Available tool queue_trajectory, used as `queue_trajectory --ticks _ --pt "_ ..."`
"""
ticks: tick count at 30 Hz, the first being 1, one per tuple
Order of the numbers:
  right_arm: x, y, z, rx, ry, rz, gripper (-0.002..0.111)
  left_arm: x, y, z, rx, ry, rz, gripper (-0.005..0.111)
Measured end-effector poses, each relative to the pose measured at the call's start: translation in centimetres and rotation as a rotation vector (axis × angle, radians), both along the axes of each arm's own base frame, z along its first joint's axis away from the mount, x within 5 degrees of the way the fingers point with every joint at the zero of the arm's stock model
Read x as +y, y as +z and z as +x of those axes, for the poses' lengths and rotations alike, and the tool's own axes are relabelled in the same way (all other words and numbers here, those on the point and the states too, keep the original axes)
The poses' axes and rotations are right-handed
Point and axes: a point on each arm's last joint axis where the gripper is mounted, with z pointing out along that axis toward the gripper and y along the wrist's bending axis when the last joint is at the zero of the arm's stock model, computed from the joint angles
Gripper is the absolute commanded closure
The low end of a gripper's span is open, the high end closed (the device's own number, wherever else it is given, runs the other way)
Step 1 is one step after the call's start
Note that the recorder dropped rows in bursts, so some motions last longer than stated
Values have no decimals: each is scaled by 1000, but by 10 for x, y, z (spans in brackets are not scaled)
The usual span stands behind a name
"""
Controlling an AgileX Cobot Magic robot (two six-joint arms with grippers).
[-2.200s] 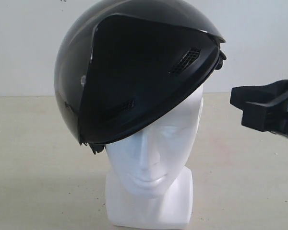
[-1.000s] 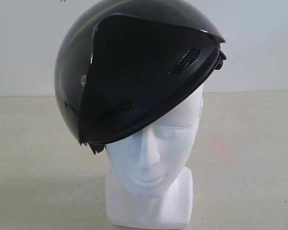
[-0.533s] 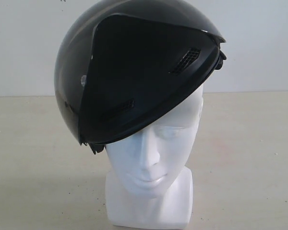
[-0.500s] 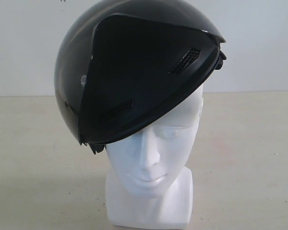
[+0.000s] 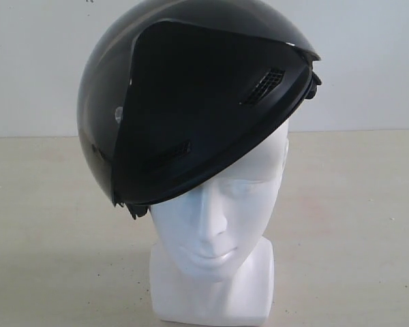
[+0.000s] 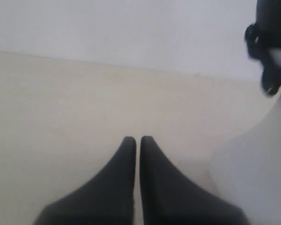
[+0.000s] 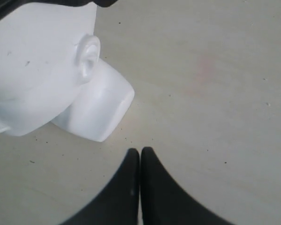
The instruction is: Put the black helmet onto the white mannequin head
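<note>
A pale beige table (image 5: 354,225) lies under the left gripper (image 6: 136,139); ahead of it a plain white wall (image 5: 368,61) rises. Light is soft and even.

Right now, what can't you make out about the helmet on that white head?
- Exterior view: the black helmet covers the crown of the white mannequin head; how deep it sits is hidden.
- Exterior view: the lower edge cuts off the head's base; neither arm shows.
- Left wrist view: helmet and head are blurred and cut by the edge.
- Wrist views: only the closed tips of the left gripper and right gripper show.
</note>
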Motion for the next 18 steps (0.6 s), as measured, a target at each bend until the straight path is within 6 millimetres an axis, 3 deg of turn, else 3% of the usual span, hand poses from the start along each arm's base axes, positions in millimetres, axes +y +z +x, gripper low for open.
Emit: queue_trajectory --ticks 3,5,7,9,11,13,18 --pt "0 1 1 -17 -3 7 109 -3 12 1 -105 15 -384 102" --pt "1 2 2 -22 -4 12 109 -4 18 1 -123 22 -799 102" --pt "1 2 2 -26 -5 13 109 -1 22 1 -150 47 -1028 102" --pt "1 2 2 -30 -6 15 109 9 25 1 -238 130 -1061 102" --pt "1 2 2 -33 -6 16 109 12 29 0 -281 151 -981 102" --pt "1 3 4 -47 -12 18 109 8 51 -3 -314 87 -831 102" --pt "1 9 9 -125 -44 56 109 0 98 11 -236 19 -731 102"
